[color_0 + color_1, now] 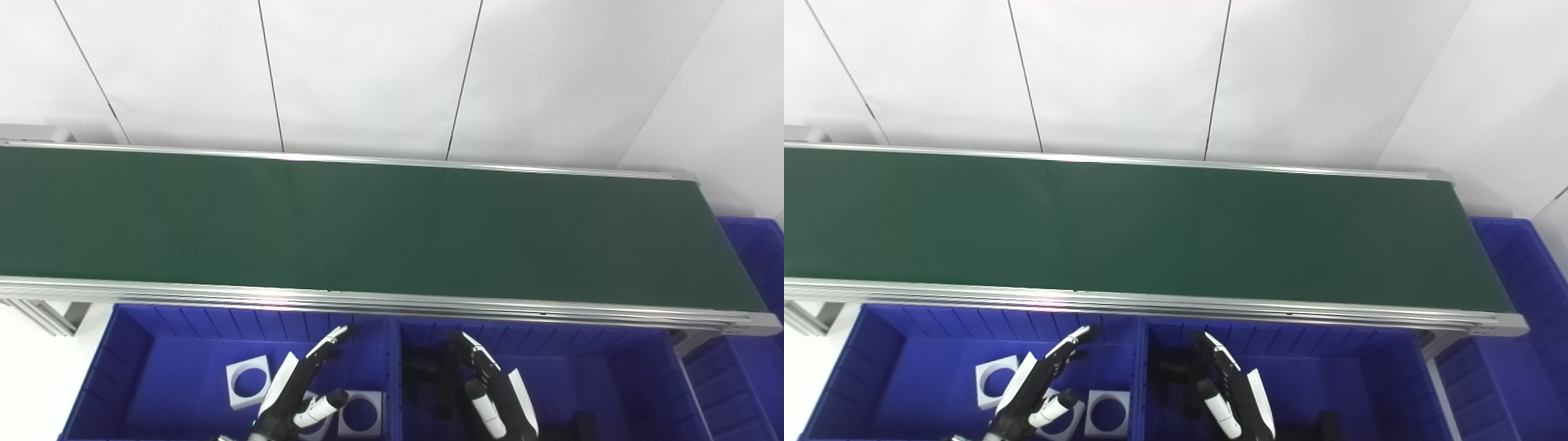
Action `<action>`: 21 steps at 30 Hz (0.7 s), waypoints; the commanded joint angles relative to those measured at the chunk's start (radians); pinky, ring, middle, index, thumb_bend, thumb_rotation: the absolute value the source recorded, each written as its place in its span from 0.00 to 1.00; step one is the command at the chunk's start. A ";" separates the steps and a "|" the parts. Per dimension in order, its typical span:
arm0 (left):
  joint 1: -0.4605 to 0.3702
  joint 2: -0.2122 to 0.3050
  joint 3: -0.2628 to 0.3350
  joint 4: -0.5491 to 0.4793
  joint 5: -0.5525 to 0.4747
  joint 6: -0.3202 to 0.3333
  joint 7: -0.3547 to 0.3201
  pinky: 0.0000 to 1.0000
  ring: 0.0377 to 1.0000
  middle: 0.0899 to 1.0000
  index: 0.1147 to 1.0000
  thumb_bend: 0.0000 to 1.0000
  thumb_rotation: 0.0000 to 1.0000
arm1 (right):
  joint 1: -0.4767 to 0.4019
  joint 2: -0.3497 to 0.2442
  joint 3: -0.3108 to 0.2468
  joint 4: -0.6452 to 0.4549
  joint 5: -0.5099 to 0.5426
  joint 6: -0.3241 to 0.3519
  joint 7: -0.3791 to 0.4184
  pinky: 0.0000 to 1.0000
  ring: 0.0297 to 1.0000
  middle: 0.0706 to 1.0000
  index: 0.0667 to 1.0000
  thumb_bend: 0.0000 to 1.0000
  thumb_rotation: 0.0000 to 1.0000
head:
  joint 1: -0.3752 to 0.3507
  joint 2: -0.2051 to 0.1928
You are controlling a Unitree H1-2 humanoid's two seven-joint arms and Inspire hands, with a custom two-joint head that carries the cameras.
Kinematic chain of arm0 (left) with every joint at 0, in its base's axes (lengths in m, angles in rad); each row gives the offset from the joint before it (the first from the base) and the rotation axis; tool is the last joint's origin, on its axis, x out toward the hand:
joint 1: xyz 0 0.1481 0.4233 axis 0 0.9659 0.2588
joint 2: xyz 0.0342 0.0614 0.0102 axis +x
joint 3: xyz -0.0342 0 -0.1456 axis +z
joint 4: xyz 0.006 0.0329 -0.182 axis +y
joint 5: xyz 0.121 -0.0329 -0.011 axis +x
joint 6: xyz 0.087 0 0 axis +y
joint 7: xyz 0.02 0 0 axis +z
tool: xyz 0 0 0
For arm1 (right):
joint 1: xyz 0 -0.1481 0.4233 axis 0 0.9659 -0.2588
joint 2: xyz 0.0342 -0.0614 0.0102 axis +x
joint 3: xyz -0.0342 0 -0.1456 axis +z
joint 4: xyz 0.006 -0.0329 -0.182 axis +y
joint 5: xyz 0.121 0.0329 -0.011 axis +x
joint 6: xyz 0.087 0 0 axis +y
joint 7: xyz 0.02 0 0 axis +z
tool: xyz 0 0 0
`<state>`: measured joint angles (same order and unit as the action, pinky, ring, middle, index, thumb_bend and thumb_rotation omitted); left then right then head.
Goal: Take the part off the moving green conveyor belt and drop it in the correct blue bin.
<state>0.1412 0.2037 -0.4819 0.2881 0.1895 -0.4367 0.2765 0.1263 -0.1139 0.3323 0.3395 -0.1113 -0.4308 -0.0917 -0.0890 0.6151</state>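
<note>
no writing shows; left robot hand (300,392) and right robot hand (490,392) spread, empty, over blue bins (141,343).

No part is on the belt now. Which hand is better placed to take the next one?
Neither clearly. The left hand and right hand both hover open over the blue bins, equally near the empty green belt. Probably whichever side the part approaches.

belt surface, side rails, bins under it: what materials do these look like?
Conveyor belt: matte dark green, seamless, looks like rubber or PVC sheet. Rails: bright silver with long grooves, likely extruded aluminium. Blue bins: glossy moulded plastic by their ribbed walls. White ring parts in the left bin: flat, matte, probably plastic, hard to tell.
</note>
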 commanded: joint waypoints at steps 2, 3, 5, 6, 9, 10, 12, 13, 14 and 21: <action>0.023 0.003 -0.002 -0.067 -0.010 -0.033 0.022 0.93 0.97 0.97 0.92 0.93 1.00 | -0.001 -0.011 0.015 -0.049 0.001 -0.039 -0.032 0.89 0.89 0.88 0.86 0.85 1.00 | 0.012 -0.001; 0.029 0.002 -0.001 -0.079 -0.021 -0.033 0.013 0.93 0.97 0.98 0.92 0.93 1.00 | -0.001 -0.013 0.019 -0.053 0.002 -0.039 -0.037 0.88 0.89 0.88 0.86 0.85 1.00 | 0.012 -0.001; 0.038 0.001 0.003 -0.100 -0.043 -0.033 -0.005 0.93 0.97 0.98 0.92 0.93 1.00 | 0.001 -0.015 0.026 -0.061 0.000 -0.039 -0.051 0.88 0.89 0.88 0.86 0.86 1.00 | 0.012 -0.001; 0.040 0.000 0.005 -0.106 -0.049 -0.033 -0.012 0.92 0.97 0.98 0.92 0.94 1.00 | 0.001 -0.017 0.029 -0.063 0.001 -0.039 -0.057 0.88 0.89 0.88 0.86 0.86 1.00 | 0.012 -0.001; 0.049 0.003 0.014 -0.139 -0.068 -0.033 -0.041 0.92 0.96 0.98 0.93 0.94 1.00 | 0.008 -0.011 0.029 -0.078 0.022 -0.039 -0.053 0.88 0.89 0.88 0.86 0.88 0.97 | 0.036 -0.002; 0.052 0.004 0.018 -0.148 -0.072 -0.033 -0.049 0.91 0.96 0.98 0.93 0.95 1.00 | 0.011 -0.010 0.030 -0.082 0.028 -0.039 -0.050 0.88 0.89 0.89 0.86 0.88 0.96 | 0.036 -0.002; 0.055 0.005 0.022 -0.165 -0.067 -0.033 -0.051 0.90 0.96 0.97 0.92 0.96 1.00 | 0.013 -0.010 0.033 -0.089 0.033 -0.039 -0.045 0.88 0.90 0.89 0.87 0.87 0.96 | 0.046 0.000; 0.056 0.006 0.021 -0.170 -0.062 -0.033 -0.048 0.89 0.95 0.97 0.92 0.96 1.00 | 0.014 -0.011 0.034 -0.091 0.034 -0.039 -0.045 0.88 0.90 0.89 0.87 0.87 0.96 | 0.046 0.000; 0.055 0.008 0.020 -0.175 -0.054 -0.033 -0.043 0.89 0.95 0.96 0.91 0.96 1.00 | 0.014 -0.011 0.035 -0.092 0.036 -0.039 -0.043 0.88 0.90 0.89 0.87 0.87 0.96 | 0.047 -0.001; 0.051 0.024 0.004 -0.173 -0.017 -0.033 -0.004 0.86 0.93 0.95 0.89 0.94 1.00 | 0.017 -0.001 0.031 -0.099 0.053 -0.039 -0.010 0.90 0.91 0.90 0.88 0.86 0.97 | 0.041 0.017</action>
<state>0.2011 0.2228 -0.4766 0.1422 0.1655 -0.4368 0.2549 0.1494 -0.1206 0.3640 0.2753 -0.0619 -0.4308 -0.1081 -0.0430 0.6259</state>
